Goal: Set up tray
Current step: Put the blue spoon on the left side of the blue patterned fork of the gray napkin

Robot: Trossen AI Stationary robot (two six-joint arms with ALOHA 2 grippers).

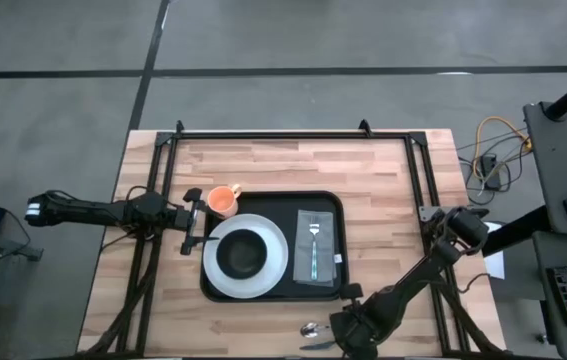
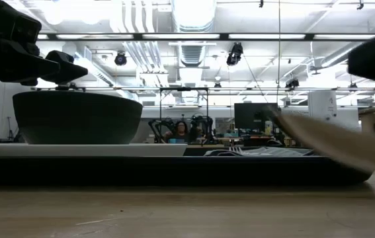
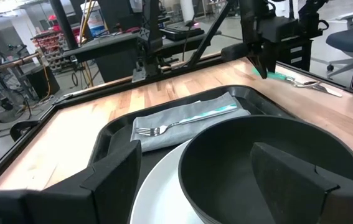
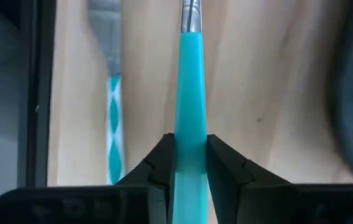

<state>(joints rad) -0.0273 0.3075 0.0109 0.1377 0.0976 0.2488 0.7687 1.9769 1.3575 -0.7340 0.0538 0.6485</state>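
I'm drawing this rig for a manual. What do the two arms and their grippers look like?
Both arms are dark, slim, jointed links. The left arm has a pale band at its outer end by a blue-lit box. The left gripper and the right gripper are black too, with blocky, wedge-shaped fingers. Dark cables show on the arms.

Tray (image 2: pixel 174 168) front wall hiding its floor in the low view, teal-handled utensil (image 4: pixel 190 93) cut off at the picture's edge, second utensil (image 4: pixel 112 93) blurred beside it
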